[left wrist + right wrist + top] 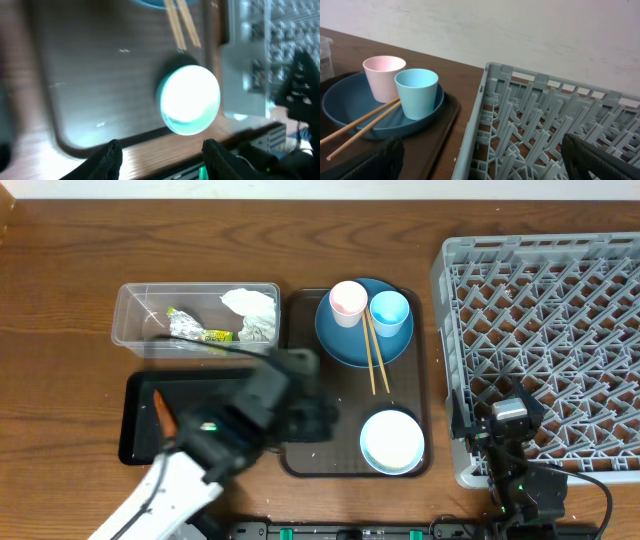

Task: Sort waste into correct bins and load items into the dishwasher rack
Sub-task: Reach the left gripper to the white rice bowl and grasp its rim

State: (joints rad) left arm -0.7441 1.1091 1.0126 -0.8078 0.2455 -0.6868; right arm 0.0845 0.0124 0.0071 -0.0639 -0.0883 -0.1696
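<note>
– On the table's left side, what lies in the two bins?
– The clear rectangular plastic tub (195, 315) holds the crumpled silver foil wrapper with a yellow-green part (197, 331) and, to its right, the crumpled white paper (252, 311). Just in front of the tub, the shallow black rectangular tray (135, 436) holds the small orange carrot (165, 412).
– And the left gripper (162, 159)?
– It hangs over the dark brown serving tray (345, 395) with its fingers spread apart and nothing between them (from overhead the arm is only a blur). Its wrist view shows the pale blue-white bowl (190, 100) near the tray's front right corner and a few white rice-like grains (123, 50) scattered on the tray floor.
– Further right?
– The large dark blue plate (345, 345) sits at the tray's far end. On it, the pale pink cup (348, 302) and the light blue cup (389, 312) stand upright side by side. The pair of thin wooden chopsticks (375, 362) lies across the plate, its near ends reaching past the rim over the tray.
– And the rack?
– The large square grey plastic lattice crate (560, 290) stands just right of the tray. The right gripper (485, 161) hovers at its near left corner, fingers wide apart and empty.
</note>
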